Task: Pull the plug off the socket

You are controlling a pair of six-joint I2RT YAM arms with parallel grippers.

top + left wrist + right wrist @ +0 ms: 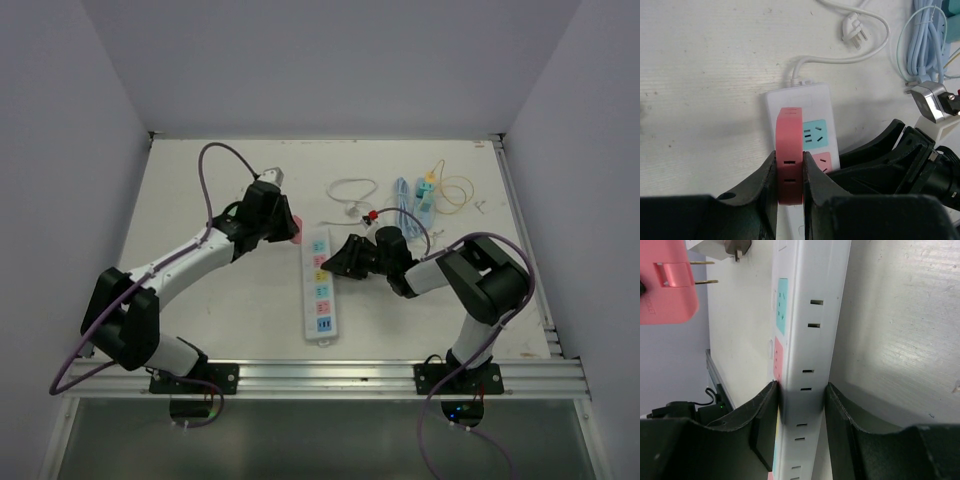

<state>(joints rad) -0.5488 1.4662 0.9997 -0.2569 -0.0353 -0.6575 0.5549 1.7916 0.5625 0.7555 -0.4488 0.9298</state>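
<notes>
Pink plug (789, 150) sits pinched between the left fingers (762, 192), its lower end hidden by them. Its 2 prongs (705, 282) hang bare, clear of the white socket strip (815, 340), which the right fingers (762, 425) clamp across its thickness on the tabletop (700, 100).

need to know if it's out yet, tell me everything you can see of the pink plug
The pink plug is a boxy block of smooth plastic with rounded corners, dark slots on one face and two metal prongs. It is out of the socket: the prongs are bare and point at the white power strip across a gap. Only the left gripper touches it, clamped on its sides.
</notes>
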